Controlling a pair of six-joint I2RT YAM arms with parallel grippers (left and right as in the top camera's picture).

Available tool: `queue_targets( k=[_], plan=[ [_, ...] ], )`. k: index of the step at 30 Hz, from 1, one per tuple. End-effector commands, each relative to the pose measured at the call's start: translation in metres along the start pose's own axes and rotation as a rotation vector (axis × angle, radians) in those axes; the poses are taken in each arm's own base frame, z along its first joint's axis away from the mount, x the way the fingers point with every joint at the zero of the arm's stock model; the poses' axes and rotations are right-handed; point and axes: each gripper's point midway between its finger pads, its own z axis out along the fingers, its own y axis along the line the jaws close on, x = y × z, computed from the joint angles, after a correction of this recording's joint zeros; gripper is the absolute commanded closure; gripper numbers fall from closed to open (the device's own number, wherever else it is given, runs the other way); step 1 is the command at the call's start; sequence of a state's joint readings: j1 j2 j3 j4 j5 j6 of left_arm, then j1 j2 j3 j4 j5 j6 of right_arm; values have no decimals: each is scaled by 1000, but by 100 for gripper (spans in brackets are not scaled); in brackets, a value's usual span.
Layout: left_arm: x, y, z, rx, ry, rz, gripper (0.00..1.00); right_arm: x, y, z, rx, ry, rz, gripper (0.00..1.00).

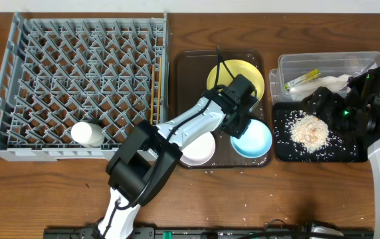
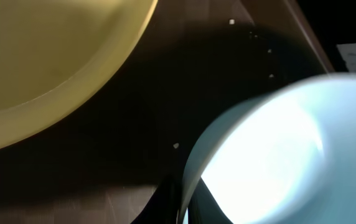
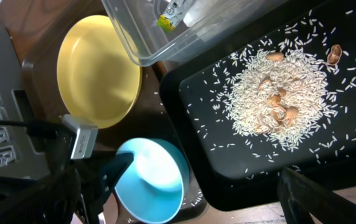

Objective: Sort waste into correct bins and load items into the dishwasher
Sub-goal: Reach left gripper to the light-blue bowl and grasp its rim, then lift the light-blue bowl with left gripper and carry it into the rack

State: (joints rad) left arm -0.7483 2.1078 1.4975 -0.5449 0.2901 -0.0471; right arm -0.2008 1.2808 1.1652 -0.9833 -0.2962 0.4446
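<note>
The left pincer [image 1: 241, 125] is set at the rim of the blue bowl [image 1: 252, 139] on the brown tray [image 1: 193, 73], centre right; it is closed on the rim. The right pincer [image 1: 317, 101], open, is held over the black tray [image 1: 349, 149]

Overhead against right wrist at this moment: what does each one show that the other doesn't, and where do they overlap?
Only overhead: the small white cup lying in the grey dish rack, and the cream-white bowl, partly under the left arm. Only right wrist: brownish bits told apart within the rice pile. Both: the yellow plate, the light-blue bowl with the left gripper at its rim, the black tray carrying the rice, and the clear tub holding the sachet.
</note>
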Motion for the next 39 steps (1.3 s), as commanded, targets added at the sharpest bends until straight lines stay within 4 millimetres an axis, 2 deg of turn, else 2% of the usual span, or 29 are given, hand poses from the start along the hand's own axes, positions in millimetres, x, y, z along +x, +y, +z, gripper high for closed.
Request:
queue_targets(
  k=[1,5,9,11,12,15,17,18,20,23,26,30,33,39],
  plan=[
    [13,6,20,-2,54,-5,92,0,0,0,-4,4,7,1],
    [14,8,23,-3,56,-8,92,0,0,0,-4,4,7,1],
    [4,7,10,0,21,-10,92,0,0,0,-4,4,7,1],
    [-5,5,-5,1,-11,-11,93,0,0,0,-4,4,7,1],
    [-18,6,-27,-23,-60,-23,93,0,0,0,-4,5,7,1],
    [-35,16,-68,-102,-157,-40,93,0,0,0,-4,4,7,1],
    [-43,22,-99,-165,-219,-39,93,0,0,0,-4,4,7,1],
    [-43,32,-126,-260,-257,-39,93,0,0,0,-4,4,7,1],
    [-41,48,-157,-392,-292,-37,93,0,0,0,-4,4,7,1],
    [-33,81,-210,-648,-338,-52,93,0,0,0,-4,4,7,1],
    [-18,116,-272,-942,-367,-82,92,0,0,0,-4,4,7,1],
    [9,155,-333,-1212,-312,-112,93,0,0,0,-4,4,7,1],
    [35,186,-360,-1337,-212,-150,93,0,0,0,-4,4,7,1],
    [76,243,-379,-1458,-93,-302,93,0,0,0,-4,4,7,1]
  ],
)
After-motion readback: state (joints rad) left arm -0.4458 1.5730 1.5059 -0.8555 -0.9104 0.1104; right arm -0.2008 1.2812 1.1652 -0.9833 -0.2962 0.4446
